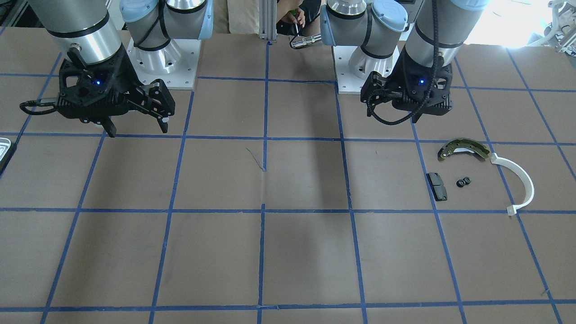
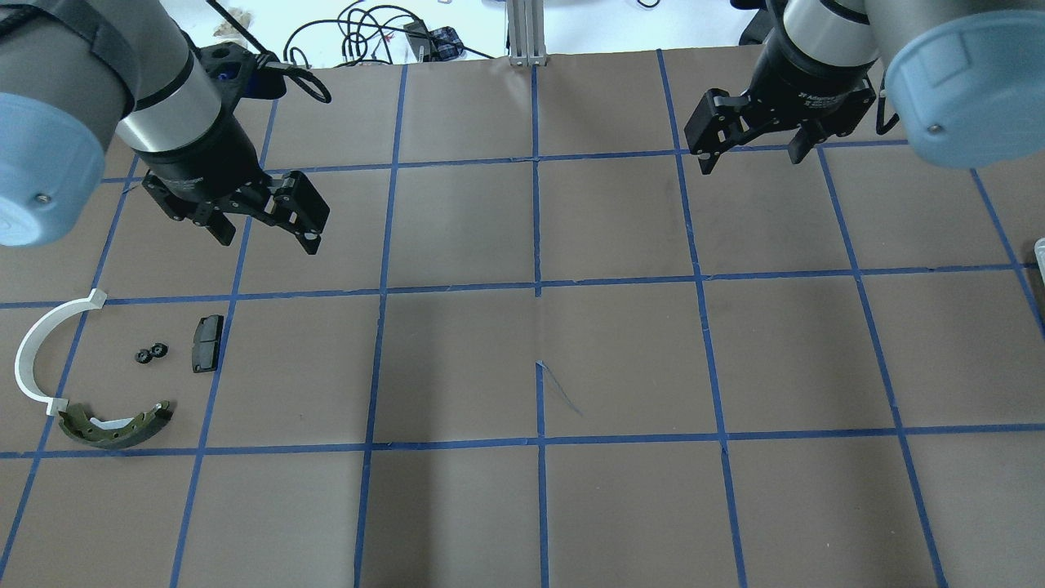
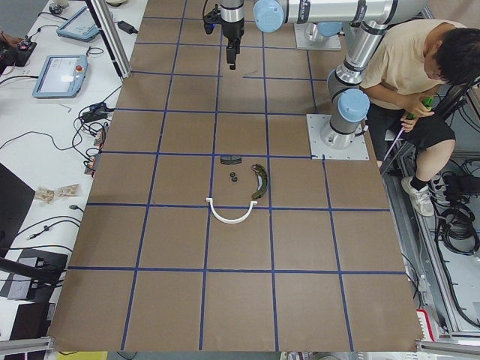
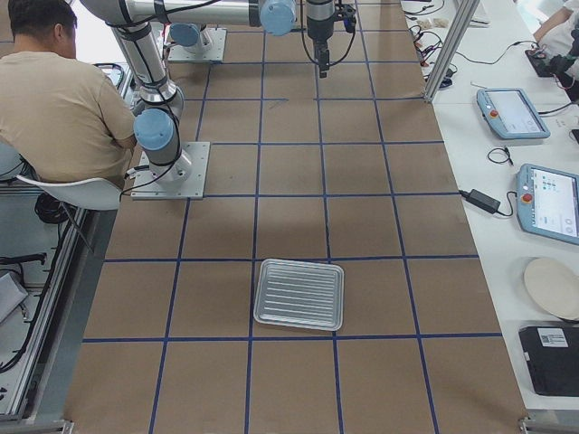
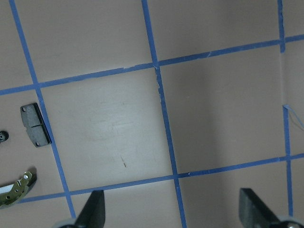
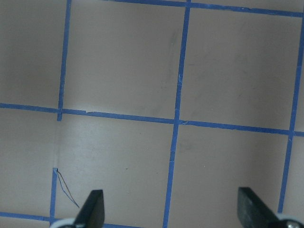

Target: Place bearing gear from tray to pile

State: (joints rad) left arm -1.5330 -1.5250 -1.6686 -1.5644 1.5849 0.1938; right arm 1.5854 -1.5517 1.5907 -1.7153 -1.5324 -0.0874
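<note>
The gear point(image 1: 463, 182) sits on the table point(image 1: 288, 180) in the pile, between the black pad point(image 1: 437, 186) and the brake shoe point(image 1: 463, 148), near the white arc point(image 1: 522, 180) and far from the tray point(image 4: 257, 312), while the left gripper point(image 2: 268, 239) and right gripper point(image 2: 751, 161) hover high, fingers spread apart.

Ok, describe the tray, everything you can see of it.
The tray is a shallow, silvery metal rectangle with rounded corners, a raised rim and a ribbed floor. It lies flat on the brown table, its near edge just short of a blue tape line. In the right side view nothing shows inside it and only the table touches it. The front and overhead views catch just a sliver at their edges.
</note>
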